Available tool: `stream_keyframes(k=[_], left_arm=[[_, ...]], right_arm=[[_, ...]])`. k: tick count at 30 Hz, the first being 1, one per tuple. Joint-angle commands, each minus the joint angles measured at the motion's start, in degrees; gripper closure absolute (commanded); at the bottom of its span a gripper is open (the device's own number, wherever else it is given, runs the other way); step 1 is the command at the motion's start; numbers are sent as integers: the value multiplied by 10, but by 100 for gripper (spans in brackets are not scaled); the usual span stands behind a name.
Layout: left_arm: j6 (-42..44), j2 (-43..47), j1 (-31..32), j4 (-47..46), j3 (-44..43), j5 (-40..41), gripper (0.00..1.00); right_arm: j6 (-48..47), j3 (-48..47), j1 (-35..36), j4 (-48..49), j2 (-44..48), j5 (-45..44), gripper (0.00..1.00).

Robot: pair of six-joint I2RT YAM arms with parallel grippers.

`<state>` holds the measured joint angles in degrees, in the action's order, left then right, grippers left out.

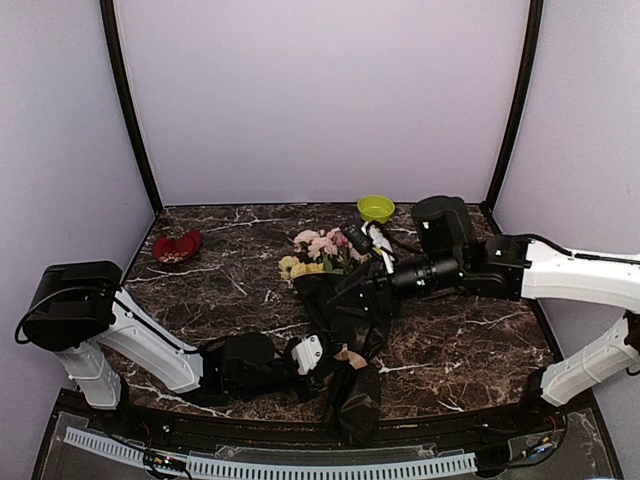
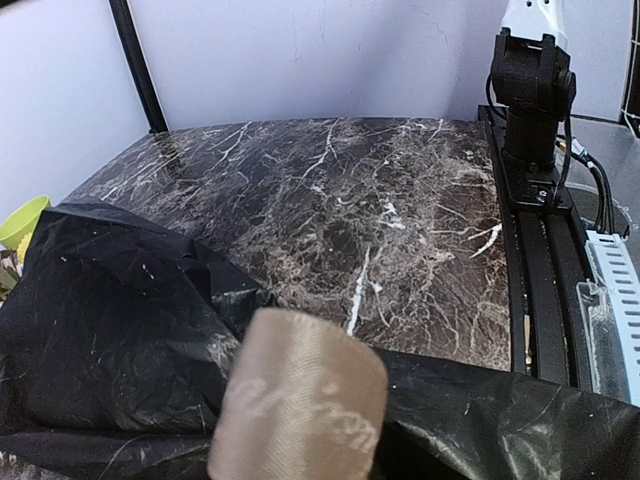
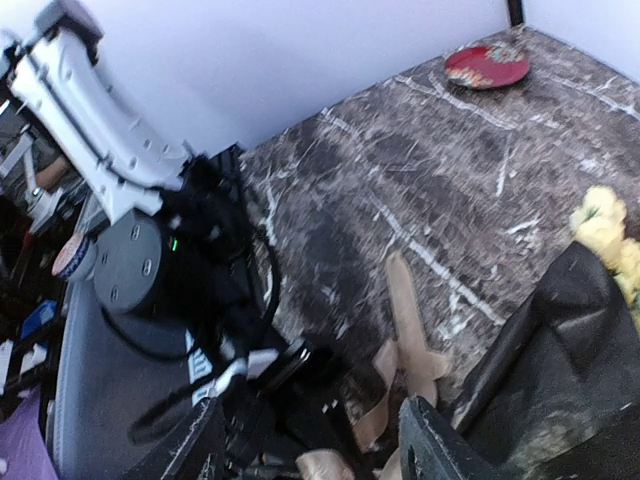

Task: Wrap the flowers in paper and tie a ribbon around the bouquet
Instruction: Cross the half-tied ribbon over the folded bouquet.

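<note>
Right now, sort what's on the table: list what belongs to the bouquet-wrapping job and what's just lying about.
Job: flowers, black paper, ribbon.
Lying about: green bowl, red dish.

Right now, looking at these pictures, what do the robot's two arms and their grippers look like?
Both arms are built of smooth white links, the left arm and right arm alike, joined by chunky black rounded motor housings. Small green lights glow on some joints. Thin black cables loop along them. The right gripper has two dark, tapering fingers.
</note>
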<state>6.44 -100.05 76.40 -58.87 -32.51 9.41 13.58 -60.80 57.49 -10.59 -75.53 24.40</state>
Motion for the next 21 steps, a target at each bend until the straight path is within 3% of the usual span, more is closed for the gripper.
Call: stream_keyframes(k=[1, 7, 21], left_arm=[[-20, 30, -2, -16, 7, -17, 100], [-25, 32, -5, -16, 9, -21, 100], [-28, 32, -9, -9, 8, -28, 100]], right_arm=[[-14, 119, 8, 96, 44, 111, 41], [-3, 221, 9, 218, 83, 118, 37], [10, 233, 10, 276, -9, 120, 39]])
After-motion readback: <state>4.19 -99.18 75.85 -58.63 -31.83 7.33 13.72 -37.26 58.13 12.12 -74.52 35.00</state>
